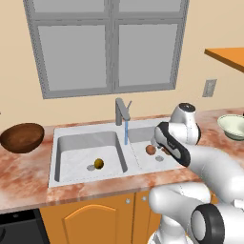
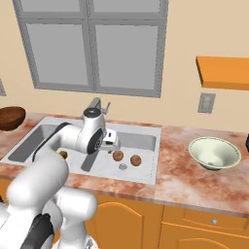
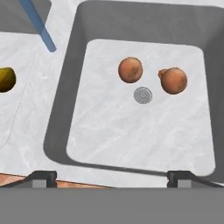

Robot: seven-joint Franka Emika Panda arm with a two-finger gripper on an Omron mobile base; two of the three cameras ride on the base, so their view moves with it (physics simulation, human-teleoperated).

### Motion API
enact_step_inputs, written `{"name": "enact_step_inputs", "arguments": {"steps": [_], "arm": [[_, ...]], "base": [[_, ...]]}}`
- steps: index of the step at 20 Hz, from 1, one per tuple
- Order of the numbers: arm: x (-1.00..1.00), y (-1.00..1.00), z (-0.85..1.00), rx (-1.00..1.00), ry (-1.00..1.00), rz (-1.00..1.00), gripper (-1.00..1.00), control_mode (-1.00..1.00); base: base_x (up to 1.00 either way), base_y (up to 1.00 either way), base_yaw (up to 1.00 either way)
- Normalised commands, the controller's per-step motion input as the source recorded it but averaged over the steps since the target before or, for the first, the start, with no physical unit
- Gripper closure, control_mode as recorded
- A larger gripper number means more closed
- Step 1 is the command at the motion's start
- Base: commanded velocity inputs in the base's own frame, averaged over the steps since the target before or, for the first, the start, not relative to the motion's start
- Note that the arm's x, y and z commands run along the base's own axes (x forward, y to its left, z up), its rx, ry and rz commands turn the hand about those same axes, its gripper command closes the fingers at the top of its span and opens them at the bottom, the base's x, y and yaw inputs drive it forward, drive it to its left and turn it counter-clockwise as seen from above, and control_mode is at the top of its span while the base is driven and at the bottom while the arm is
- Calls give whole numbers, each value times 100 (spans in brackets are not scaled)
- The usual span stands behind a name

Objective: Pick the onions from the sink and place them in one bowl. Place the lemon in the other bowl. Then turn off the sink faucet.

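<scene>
Two reddish-brown onions (image 3: 130,70) (image 3: 173,80) lie in the right basin of the marbled sink (image 1: 86,130), either side of its drain (image 3: 143,95). In the left basin, next to that basin's drain, rests the yellow-olive lemon (image 1: 98,164). My gripper (image 3: 113,177) hovers over the right basin's near side, open wide, with nothing between its fingertips (image 3: 43,177). The grey faucet (image 1: 121,112) pours a blue stream (image 1: 126,131) onto the divider. The dark brown bowl (image 1: 22,137) sits on the counter left of the sink, and the pale green-white bowl (image 2: 214,153) on the right.
A marbled reddish counter (image 2: 175,165) surrounds the sink. Behind it are a window (image 1: 109,43) and a wall outlet (image 2: 206,102). An orange shelf (image 2: 226,72) juts out high on the right. My own arm (image 1: 209,162) crosses in front of the right basin.
</scene>
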Motion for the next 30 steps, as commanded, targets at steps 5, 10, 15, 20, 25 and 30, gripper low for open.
{"name": "enact_step_inputs", "arguments": {"steps": [5, 10, 15, 20, 25, 30], "arm": [[24, 0, -11, 0, 0, 0, -100, -100], [27, -2, -23, 0, 0, 0, -100, -100], [29, -5, -26, 0, 0, 1, -100, -100], [30, -7, -20, 0, 0, 2, -100, -100], [29, -6, -15, 0, 0, 5, -100, -100], [29, -2, -18, 0, 0, 6, -100, -100]], "base": [[0, 0, 0], [0, 0, 0], [0, 0, 0], [0, 0, 0], [0, 0, 0], [0, 0, 0]]}}
